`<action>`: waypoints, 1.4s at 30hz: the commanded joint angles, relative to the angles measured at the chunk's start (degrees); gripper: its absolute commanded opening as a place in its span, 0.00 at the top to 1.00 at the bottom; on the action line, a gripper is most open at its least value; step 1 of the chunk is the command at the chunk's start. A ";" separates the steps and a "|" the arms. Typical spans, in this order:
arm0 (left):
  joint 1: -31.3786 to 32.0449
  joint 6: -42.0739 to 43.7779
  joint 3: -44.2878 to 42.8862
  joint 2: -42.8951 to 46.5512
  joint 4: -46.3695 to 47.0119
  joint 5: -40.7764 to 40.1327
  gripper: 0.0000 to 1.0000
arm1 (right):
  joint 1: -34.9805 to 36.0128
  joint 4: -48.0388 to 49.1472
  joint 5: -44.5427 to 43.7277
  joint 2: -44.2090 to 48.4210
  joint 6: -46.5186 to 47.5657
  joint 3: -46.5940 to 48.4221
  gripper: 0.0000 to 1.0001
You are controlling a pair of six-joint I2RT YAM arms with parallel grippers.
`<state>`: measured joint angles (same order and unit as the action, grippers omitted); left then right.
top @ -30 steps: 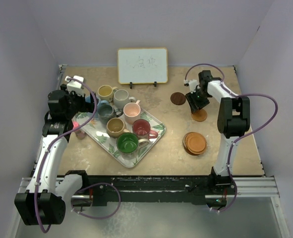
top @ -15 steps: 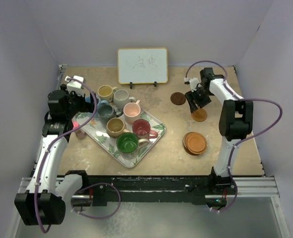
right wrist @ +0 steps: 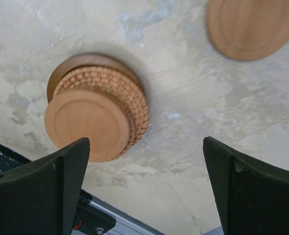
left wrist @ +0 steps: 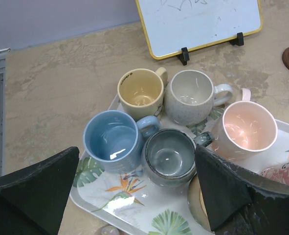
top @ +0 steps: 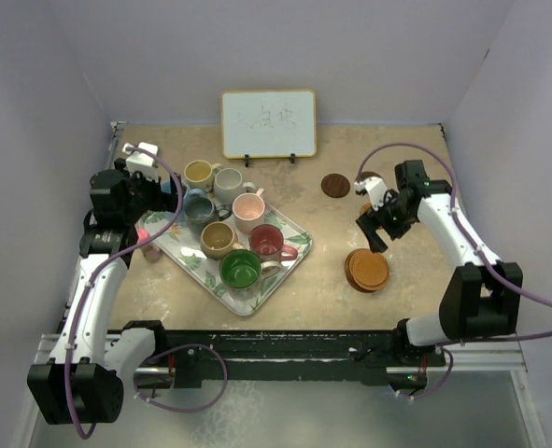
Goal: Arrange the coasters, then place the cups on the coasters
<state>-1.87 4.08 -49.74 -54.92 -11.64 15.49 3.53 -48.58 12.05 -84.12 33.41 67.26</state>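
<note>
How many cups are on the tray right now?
8, all on the tray: yellow cup, off-white cup farthest; blue cup, grey cup, pink cup next; tan cup, red cup; green cup nearest. Overhead, the blue one is partly hidden.

A yellow-framed whiteboard (top: 268, 123) stands on two black feet at the back of the mottled beige worktop (top: 322, 294). Behind it rises a plain pale lilac wall (top: 276, 47), and matching walls close in on its left (top: 23, 140) and right (top: 528, 112). The light is soft and even. Opposite the whiteboard, a metal rail (top: 481, 350) edges the worktop.
</note>
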 commanded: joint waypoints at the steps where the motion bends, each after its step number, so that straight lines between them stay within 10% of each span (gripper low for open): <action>1: -0.33 0.04 -1.38 -0.41 2.80 1.82 0.02 | 1.32 -1.08 1.32 6.63 4.15 -7.13 0.00; 29: -0.33 0.95 0.30 0.36 2.89 0.60 0.02 | 11.70 6.71 -4.32 6.13 4.99 -18.29 0.02; 42: -0.33 1.20 -0.05 0.95 2.22 0.16 0.02 | 11.68 5.89 -0.45 -1.87 0.86 -10.40 0.38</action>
<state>-1.87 4.14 -49.69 -55.46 -11.42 16.01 15.05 -41.15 8.12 -85.71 35.40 54.13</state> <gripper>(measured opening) 0.984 0.672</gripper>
